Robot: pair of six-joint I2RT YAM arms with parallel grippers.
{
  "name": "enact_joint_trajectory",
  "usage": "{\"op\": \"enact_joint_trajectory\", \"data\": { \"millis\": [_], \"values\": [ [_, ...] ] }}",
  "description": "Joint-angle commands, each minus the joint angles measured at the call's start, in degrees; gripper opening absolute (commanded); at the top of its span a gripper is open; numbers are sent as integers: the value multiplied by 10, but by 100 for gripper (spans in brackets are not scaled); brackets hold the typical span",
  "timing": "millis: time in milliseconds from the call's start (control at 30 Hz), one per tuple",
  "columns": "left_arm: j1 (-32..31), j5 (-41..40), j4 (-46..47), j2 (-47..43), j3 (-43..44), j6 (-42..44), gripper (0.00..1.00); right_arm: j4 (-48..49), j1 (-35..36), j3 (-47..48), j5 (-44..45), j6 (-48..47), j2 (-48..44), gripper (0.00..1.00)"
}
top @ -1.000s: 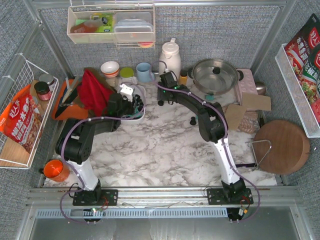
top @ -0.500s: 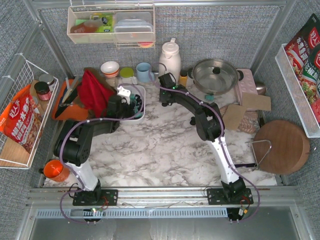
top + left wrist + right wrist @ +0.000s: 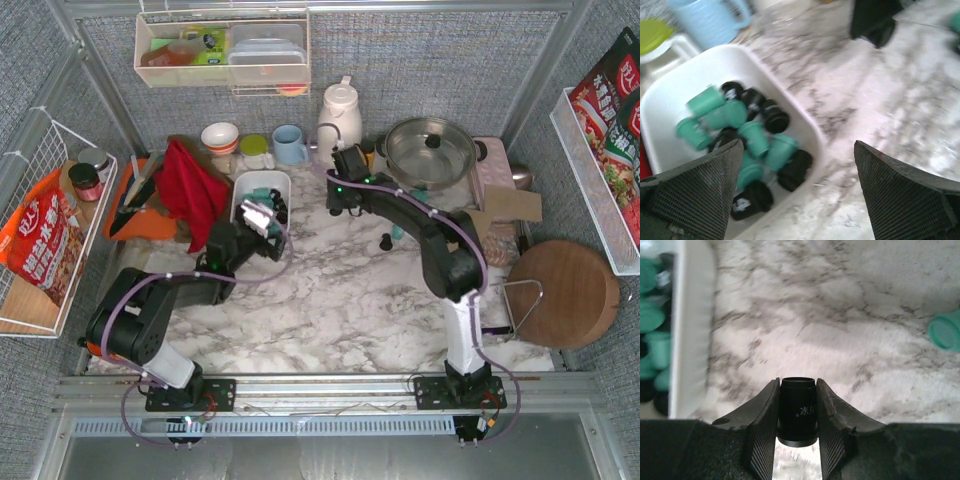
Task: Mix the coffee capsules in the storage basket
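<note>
Capsules (image 3: 740,140): teal and black lie jumbled in basket (image 3: 695,70), so mixing looks well on. Remaining: one black capsule (image 3: 797,412) clenched in right fingers (image 3: 762,425), just right of basket; two teal capsules and one black loose on counter (image 3: 840,305), further right. Left fingers (image 3: 695,195) spread wide, empty, above basket's near corner. Basket's right wall must be cleared; counter right of basket is open.

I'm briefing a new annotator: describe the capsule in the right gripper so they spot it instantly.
On the marble table, find the white storage basket at back left; the right gripper hangs just right of it. Its jaws clamp a black capsule with pale print. It alone is gripped: the other capsules lie in the basket or loose.
</note>
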Motion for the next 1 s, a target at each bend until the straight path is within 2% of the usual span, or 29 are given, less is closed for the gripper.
{"op": "enact_joint_trajectory", "data": {
  "millis": [0,200,267,367,500,767,900,967],
  "values": [
    [-27,115,228,-1,-67,73,99,123,10,-121,-97,-28,-111,27],
    [-41,220,428,44,-100,40,99,271,34,-312,-191,-29,-273,27],
    [-55,252,461,60,-93,33,99,323,43,-375,-210,-14,-313,27],
    [-82,250,454,74,-73,53,99,366,53,-420,-217,0,-356,27],
    [-104,229,453,80,-66,67,99,369,61,-442,-214,-2,-386,27],
    [-124,175,451,73,-65,83,99,389,73,-483,-231,7,-418,27],
    [-136,172,452,76,-63,90,99,392,74,-489,-235,12,-422,27],
    [-138,177,452,78,-62,94,96,397,75,-491,-241,18,-422,27]
  ]
}}
